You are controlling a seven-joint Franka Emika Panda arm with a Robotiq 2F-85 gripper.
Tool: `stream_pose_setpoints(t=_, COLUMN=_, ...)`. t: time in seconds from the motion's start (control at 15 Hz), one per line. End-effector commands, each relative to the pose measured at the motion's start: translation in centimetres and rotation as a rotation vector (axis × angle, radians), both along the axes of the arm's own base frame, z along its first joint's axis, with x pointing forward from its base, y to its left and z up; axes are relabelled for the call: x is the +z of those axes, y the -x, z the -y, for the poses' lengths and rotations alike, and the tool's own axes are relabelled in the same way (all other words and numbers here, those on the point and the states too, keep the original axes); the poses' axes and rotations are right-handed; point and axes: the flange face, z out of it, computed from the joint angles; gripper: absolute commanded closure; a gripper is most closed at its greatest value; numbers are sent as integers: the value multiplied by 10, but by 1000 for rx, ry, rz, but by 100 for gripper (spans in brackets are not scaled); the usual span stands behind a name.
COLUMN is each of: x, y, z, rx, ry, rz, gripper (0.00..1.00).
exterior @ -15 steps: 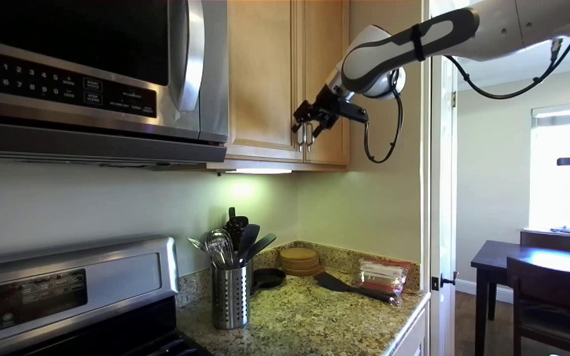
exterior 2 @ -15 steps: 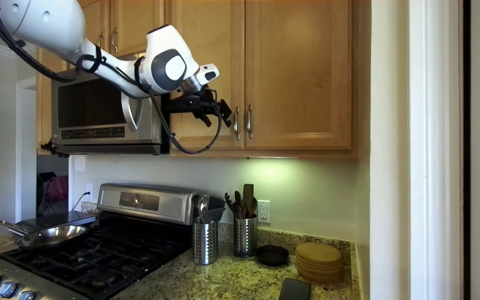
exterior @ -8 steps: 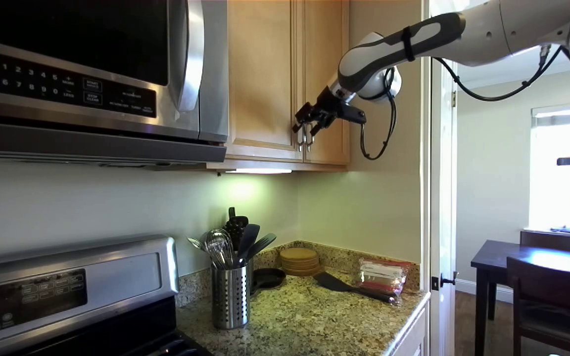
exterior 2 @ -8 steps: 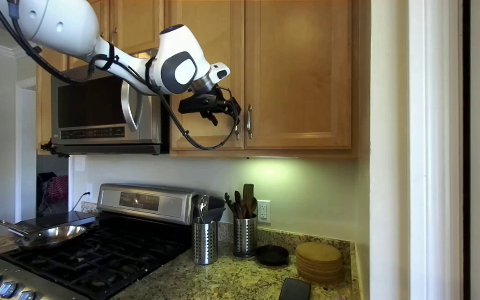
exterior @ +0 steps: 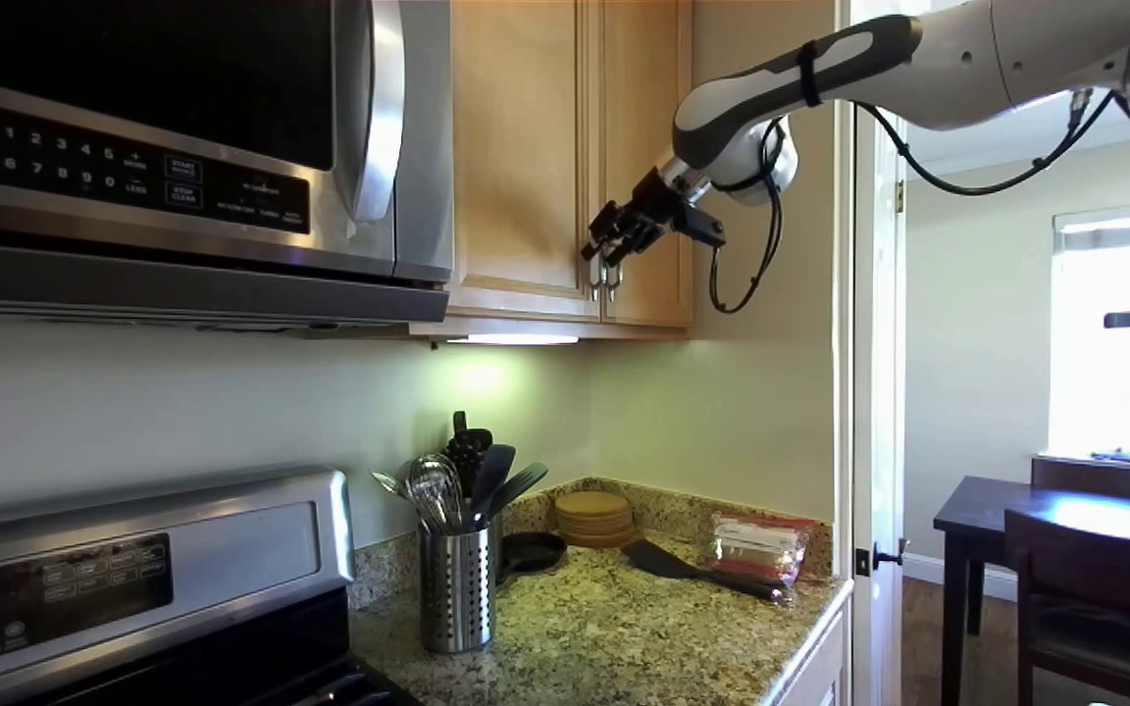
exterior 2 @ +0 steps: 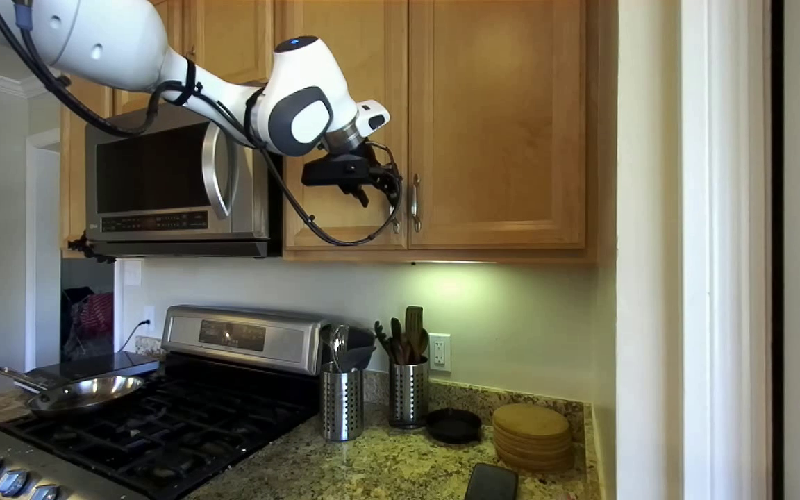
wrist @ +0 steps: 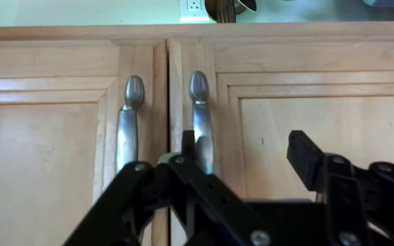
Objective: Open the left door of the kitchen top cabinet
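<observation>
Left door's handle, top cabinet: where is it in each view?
In an exterior view: left door's handle slightly above centre, partly behind the gripper.
In an exterior view: near centre, also partly hidden.
In the wrist view: near centre; picture upside down.
Shared landmark: the right door's handle, right of it in both exterior views, left of it in the wrist view.
</observation>
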Motion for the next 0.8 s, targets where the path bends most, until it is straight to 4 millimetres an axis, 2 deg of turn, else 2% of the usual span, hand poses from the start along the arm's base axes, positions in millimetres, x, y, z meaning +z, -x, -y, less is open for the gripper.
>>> stream_pose_setpoints(t=0.0, x=-2, y=-8, z=9, rx=11, ry=9, rz=22, gripper=43)
stream_pose_setpoints(t=0.07, x=-3, y=-9, z=12, rx=7, ry=27, rz=28, gripper=16)
stream_pose_setpoints(t=0.13, x=-4, y=-9, z=14, rx=11, ry=36, rz=29, gripper=17)
stream_pose_setpoints(t=0.2, x=-7, y=-12, z=15, rx=10, ry=42, rz=30, gripper=15)
stream_pose_setpoints(t=0.33, x=-11, y=-17, z=13, rx=15, ry=37, rz=36, gripper=2)
stream_pose_setpoints(t=0.4, x=-12, y=-20, z=12, rx=15, ry=36, rz=44, gripper=2)
stream_pose_setpoints(t=0.47, x=-12, y=-22, z=11, rx=19, ry=34, rz=44, gripper=41)
stream_pose_setpoints(t=0.53, x=-12, y=-24, z=11, rx=21, ry=38, rz=49, gripper=36)
stream_pose_setpoints(t=0.6, x=-9, y=-24, z=12, rx=22, ry=44, rz=54, gripper=36)
stream_pose_setpoints(t=0.73, x=-3, y=-21, z=14, rx=24, ry=52, rz=62, gripper=49)
